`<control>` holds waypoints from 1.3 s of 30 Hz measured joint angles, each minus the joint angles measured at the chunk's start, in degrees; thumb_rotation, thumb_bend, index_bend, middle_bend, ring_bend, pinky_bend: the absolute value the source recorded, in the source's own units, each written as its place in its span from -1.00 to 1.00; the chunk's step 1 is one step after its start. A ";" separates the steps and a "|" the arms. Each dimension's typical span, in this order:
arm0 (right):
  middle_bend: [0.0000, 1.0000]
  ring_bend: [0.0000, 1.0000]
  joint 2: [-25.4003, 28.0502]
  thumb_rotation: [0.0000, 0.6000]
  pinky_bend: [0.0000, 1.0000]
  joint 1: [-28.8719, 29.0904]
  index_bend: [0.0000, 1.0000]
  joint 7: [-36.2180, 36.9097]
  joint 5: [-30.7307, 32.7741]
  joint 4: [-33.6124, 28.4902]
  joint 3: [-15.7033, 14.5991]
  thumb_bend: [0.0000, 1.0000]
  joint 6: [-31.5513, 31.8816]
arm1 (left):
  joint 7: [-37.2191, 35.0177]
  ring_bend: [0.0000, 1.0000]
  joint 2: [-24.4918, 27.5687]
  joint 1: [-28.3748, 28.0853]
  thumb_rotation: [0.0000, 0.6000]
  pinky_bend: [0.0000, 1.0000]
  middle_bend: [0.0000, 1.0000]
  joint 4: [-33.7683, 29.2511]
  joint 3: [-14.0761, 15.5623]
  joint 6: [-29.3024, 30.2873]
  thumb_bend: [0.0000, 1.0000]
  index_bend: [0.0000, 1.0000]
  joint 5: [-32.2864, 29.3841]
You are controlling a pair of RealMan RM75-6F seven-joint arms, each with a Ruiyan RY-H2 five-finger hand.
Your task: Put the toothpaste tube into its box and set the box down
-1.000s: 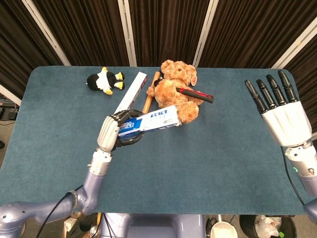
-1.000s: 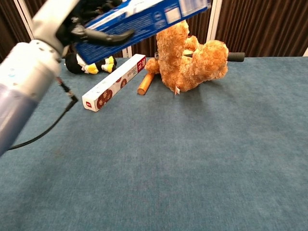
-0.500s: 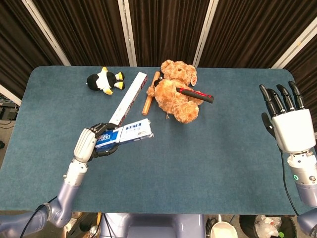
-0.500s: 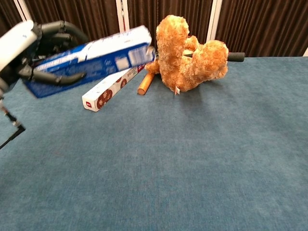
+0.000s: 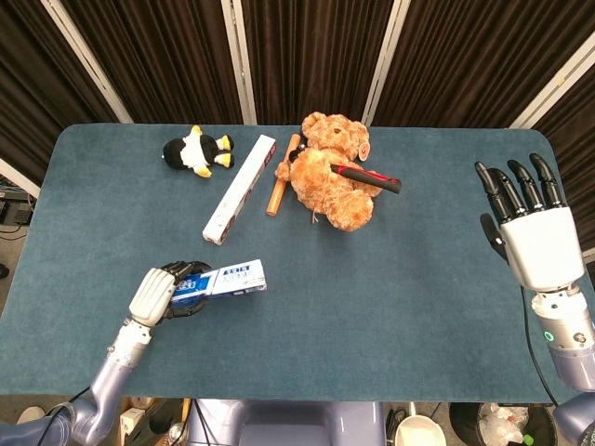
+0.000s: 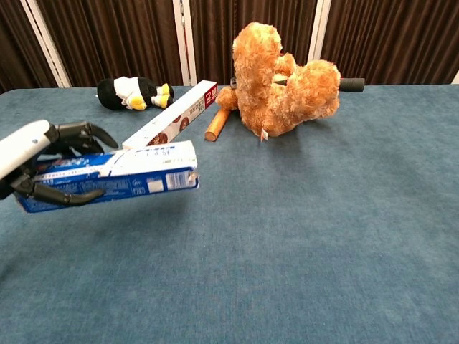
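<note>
The blue-and-white toothpaste box (image 5: 228, 278) is gripped at one end by the left robot hand (image 5: 160, 293), low over the near-left part of the table (image 5: 390, 279) and not yet set down. No tube is seen outside it, so the tube is judged to be inside already — only the placing appears to be left. The box is held roughly level, its far end closed. The right robot hand (image 5: 530, 223) is held well apart, fingers spread, empty.
</note>
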 measured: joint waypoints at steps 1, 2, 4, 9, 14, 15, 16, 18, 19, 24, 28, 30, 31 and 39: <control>-0.42 -0.60 -0.05 1.00 -0.73 -0.06 -1.00 0.00 -0.02 -0.03 -0.04 -0.22 0.00 | 0.17 -0.31 -0.14 0.15 1.00 -0.08 -0.23 0.67 0.01 -0.83 -0.34 -0.47 -0.35; -0.42 -0.60 -0.12 1.00 -0.73 -0.16 -1.00 0.02 -0.01 -0.02 -0.12 -0.22 -0.02 | 0.28 -0.35 -0.15 0.24 1.00 -0.12 -0.28 0.92 0.02 -1.55 -0.39 -0.50 -0.68; -0.42 -0.60 -0.28 1.00 -0.73 -0.35 -1.00 0.03 -0.07 0.16 -0.32 -0.22 -0.06 | 0.88 -0.46 0.16 0.36 1.00 -0.31 -0.42 0.81 0.15 -3.69 -0.55 -0.60 -1.46; -0.42 -0.60 -0.73 1.00 -0.73 -0.65 -1.00 0.08 -0.48 0.47 -0.60 -0.22 -0.01 | 5.37 -0.68 3.04 0.39 1.00 -0.59 -0.58 -2.09 0.55 -8.38 -0.66 -0.74 -3.12; -0.42 -0.60 -0.83 1.00 -0.73 -0.92 -1.00 0.06 -0.78 -0.14 -0.64 -0.21 0.30 | 10.05 -0.85 7.09 0.35 1.00 -0.79 -0.74 -8.28 0.43 -12.71 -0.75 -0.87 -5.71; -0.42 -0.60 -0.82 1.00 -0.73 -0.98 -1.00 0.06 -0.87 -0.26 -0.66 -0.21 0.37 | 10.80 -0.87 7.71 0.34 1.00 -0.80 -0.76 -9.26 0.35 -13.28 -0.76 -0.89 -6.15; -0.42 -0.60 -0.81 1.00 -0.73 -1.03 -1.00 0.06 -0.97 -0.33 -0.69 -0.21 0.43 | 11.68 -0.88 8.43 0.33 1.00 -0.81 -0.77 -10.33 0.22 -13.92 -0.76 -0.90 -6.66; -0.42 -0.60 -0.73 1.00 -0.73 -1.22 -1.00 0.08 -1.30 -0.57 -0.79 -0.22 0.72 | 12.57 -0.90 9.05 0.33 1.00 -0.82 -0.77 -11.39 -0.01 -14.56 -0.76 -0.91 -7.23; -0.42 -0.60 -0.67 1.00 -0.73 -1.36 -1.00 0.13 -1.40 -0.80 -0.86 -0.22 0.85 | 12.97 -0.90 9.27 0.35 1.00 -0.82 -0.77 -11.85 -0.15 -14.81 -0.76 -0.91 -7.45; -0.42 -0.60 -0.23 1.00 -0.73 -2.91 -1.00 0.70 -1.52 -3.43 -2.09 -0.22 1.15 | 14.00 -0.90 9.77 0.54 1.00 -0.82 -0.77 -12.95 -0.74 -15.51 -0.76 -0.91 -7.82; -0.42 -0.60 -0.14 1.00 -0.73 -5.00 -1.00 1.20 -1.53 -6.41 -4.27 -0.22 1.13 | 14.23 -0.90 9.86 0.73 1.00 -0.82 -0.77 -13.17 -1.06 -15.80 -0.76 -0.91 -7.72; -0.42 -0.60 -0.36 1.00 -0.73 -6.31 -1.00 1.73 -1.61 -7.64 -6.02 -0.22 1.00 | 14.28 -0.90 9.87 0.80 1.00 -0.82 -0.77 -13.20 -1.17 -15.89 -0.76 -0.91 -7.65; -0.42 -0.60 -0.52 1.00 -0.73 -7.03 -1.00 2.01 -1.72 -8.13 -6.88 -0.22 1.01 | 14.30 -0.90 9.88 0.84 1.00 -0.82 -0.78 -13.21 -1.25 -15.95 -0.76 -0.91 -7.59; -0.42 -0.60 -3.11 1.00 -0.73 -10.46 -1.00 4.03 -2.55 -7.84 -10.10 -0.22 1.67 | 14.36 -0.90 9.89 1.04 1.00 -0.82 -0.80 -13.24 -1.56 -16.19 -0.76 -0.92 -7.35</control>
